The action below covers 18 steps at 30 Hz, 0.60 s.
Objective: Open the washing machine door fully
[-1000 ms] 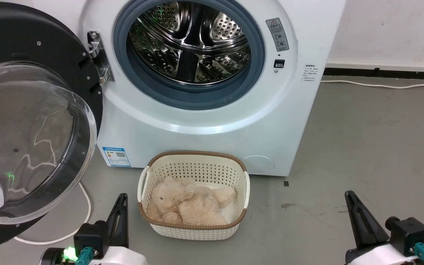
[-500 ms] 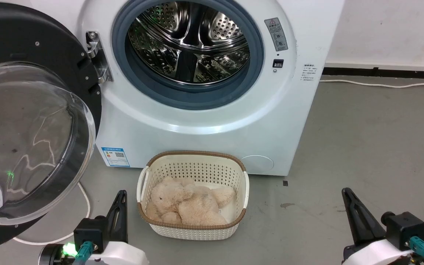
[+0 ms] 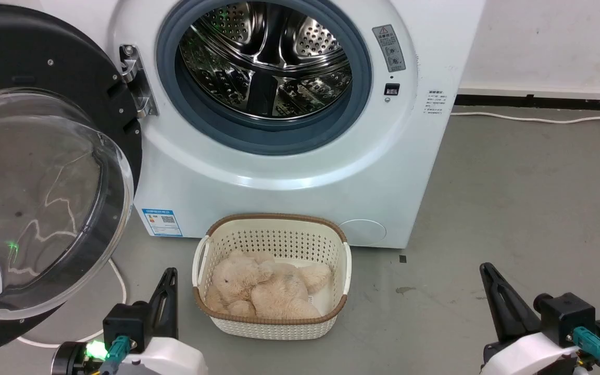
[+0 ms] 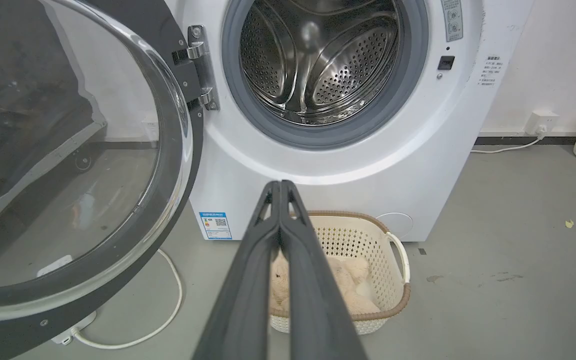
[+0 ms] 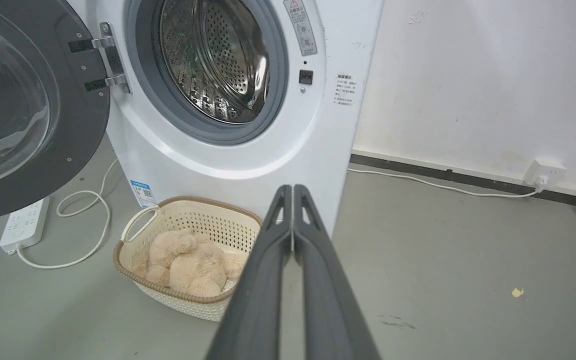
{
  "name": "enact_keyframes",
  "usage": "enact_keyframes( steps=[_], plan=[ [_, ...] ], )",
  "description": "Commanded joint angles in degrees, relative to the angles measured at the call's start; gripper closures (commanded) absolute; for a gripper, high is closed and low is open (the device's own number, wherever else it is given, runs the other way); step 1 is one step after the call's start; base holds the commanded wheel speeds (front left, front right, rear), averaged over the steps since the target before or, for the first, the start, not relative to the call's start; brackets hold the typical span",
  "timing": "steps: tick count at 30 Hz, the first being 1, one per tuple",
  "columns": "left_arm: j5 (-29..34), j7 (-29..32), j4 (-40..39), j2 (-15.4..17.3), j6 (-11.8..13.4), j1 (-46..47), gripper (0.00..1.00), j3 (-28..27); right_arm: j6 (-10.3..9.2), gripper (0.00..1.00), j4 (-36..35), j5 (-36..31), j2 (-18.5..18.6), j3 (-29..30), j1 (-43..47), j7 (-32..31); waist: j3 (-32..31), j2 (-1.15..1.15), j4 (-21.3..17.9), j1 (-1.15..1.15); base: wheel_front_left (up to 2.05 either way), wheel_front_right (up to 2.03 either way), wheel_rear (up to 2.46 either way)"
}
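Note:
The white washing machine (image 3: pixel 289 172) stands with its steel drum (image 3: pixel 266 57) exposed inside the grey-blue seal. Its glossy black door (image 3: pixel 45 172), with the bulging glass bowl, hangs swung wide to the left on the metal hinge (image 3: pixel 133 78); the same door (image 4: pixel 68 165) and door (image 5: pixel 23 110) appear from the wrists. My left gripper (image 3: pixel 171 273) is shut at the lower left, below and right of the door, touching nothing. My right gripper (image 3: pixel 486 268) is shut at the lower right, over bare floor. From the wrists the left gripper (image 4: pixel 279 184) and right gripper (image 5: pixel 289 188) have their fingers pressed together.
A cream perforated basket (image 3: pixel 274 234) holding a beige plush toy (image 3: pixel 263 289) sits on the floor before the machine, between my grippers. A white cable (image 3: pixel 117 291) loops under the door to a power strip (image 5: pixel 23 225). Another cable runs along the wall (image 3: pixel 539 121).
Both grippers have slid slightly left and up in the head view, and the scene has shifted a few pixels left. The door stays wide open.

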<state>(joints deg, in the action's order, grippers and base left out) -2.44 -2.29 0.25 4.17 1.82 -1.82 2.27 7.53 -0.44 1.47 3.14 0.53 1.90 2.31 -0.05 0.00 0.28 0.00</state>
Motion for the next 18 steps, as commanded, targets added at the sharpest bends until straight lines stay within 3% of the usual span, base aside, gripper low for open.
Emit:
enact_keyframes(
  steps=[1,18],
  plan=[
    [0.68,0.20,-0.19,-0.34,-0.28,0.99,1.00,-0.41,-0.04,1.00,0.18,-0.31,-0.22,-0.14,-0.70,-0.21,0.00,0.00,-0.01,0.00,0.00,0.00,0.00],
    [2.44,2.29,-0.25,-1.29,-1.82,1.82,1.00,-2.27,-0.04,1.00,0.44,-1.47,-0.26,-0.53,-1.90,-2.31,0.05,0.00,-0.28,0.00,0.00,0.00,0.00]
  ],
)
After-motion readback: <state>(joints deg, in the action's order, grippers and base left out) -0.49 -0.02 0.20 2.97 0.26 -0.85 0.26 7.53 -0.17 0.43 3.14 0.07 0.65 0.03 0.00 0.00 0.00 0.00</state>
